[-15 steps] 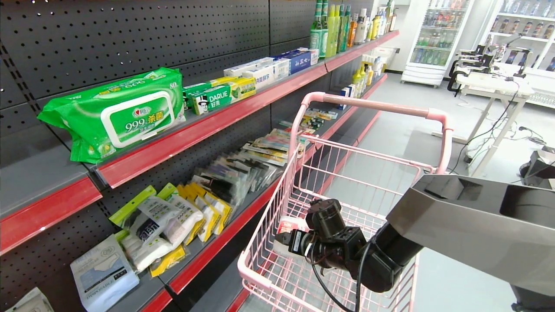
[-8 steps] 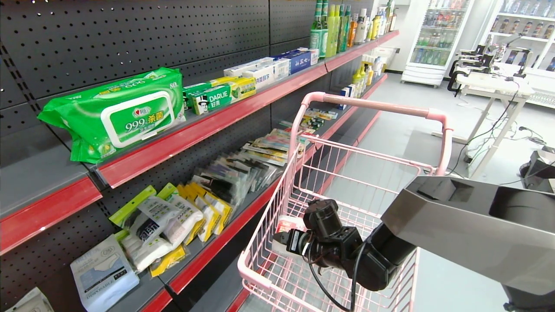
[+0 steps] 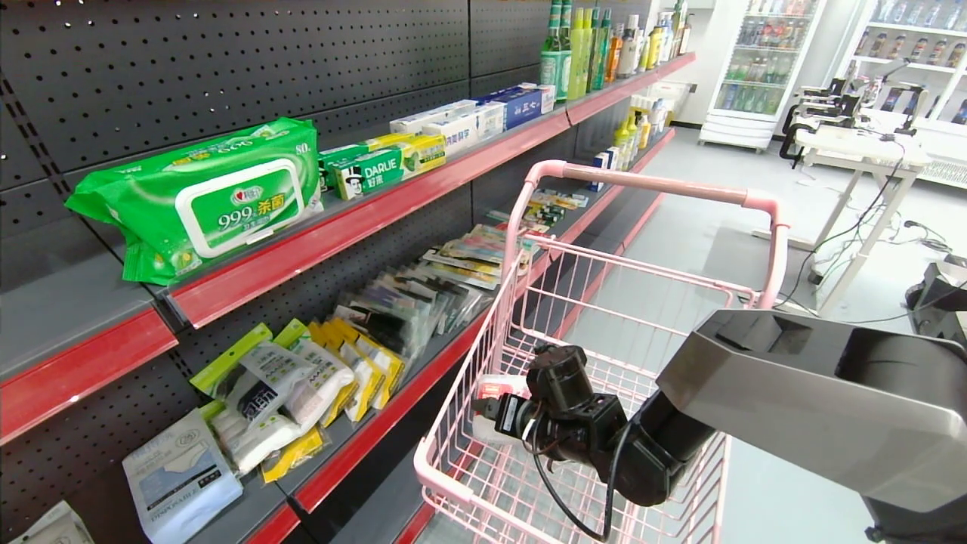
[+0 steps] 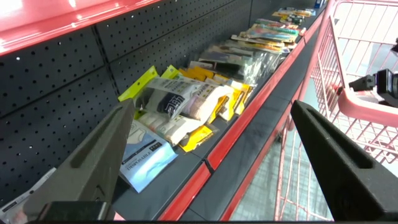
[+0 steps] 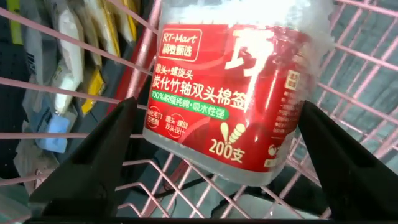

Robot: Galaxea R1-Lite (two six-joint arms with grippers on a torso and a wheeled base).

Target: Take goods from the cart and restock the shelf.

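Where the pink wire cart [image 3: 453,483] stands alongside the lower shelf [image 3: 378,427], a clear tub of cotton swabs [image 5: 230,93] with a red label sits inside it. The tub is slightly tilted and close to the wire wall that faces the shelves. From the head camera it shows as a small red and white shape [image 3: 497,387] low in the basket.

The right hand [image 5: 216,107] is down inside the cart with its two dark fingers [image 5: 93,168] spread wide apart, one on either side of the tub. Whether either pad touches the plastic cannot be told. Seen from above, this hand [image 3: 487,409] lies just beside the tub and below the cart's rim, and its arm slants down over the basket's right side.

The left hand [image 4: 212,107] hangs outside the cart, near the lower shelf's red front edge. Its fingers [image 4: 93,168] are likewise wide apart, with the shelf and the cart's pink rim [image 4: 367,109] seen between them.

On the lower shelf a row of flat packets [image 3: 302,378] overlaps: white and yellow ones with green headers nearest, then darker and more colourful ones farther along. The upper shelf [image 3: 363,219], also edged in red, carries a big green pack of wet wipes [image 3: 200,196], then toothpaste boxes [image 3: 378,166], then tall bottles [image 3: 582,45] at the far end.

Well apart from the cart, across the grey floor, stand a glass-door cooler [image 3: 755,68] and a white counter [image 3: 861,147] with cables trailing from it.
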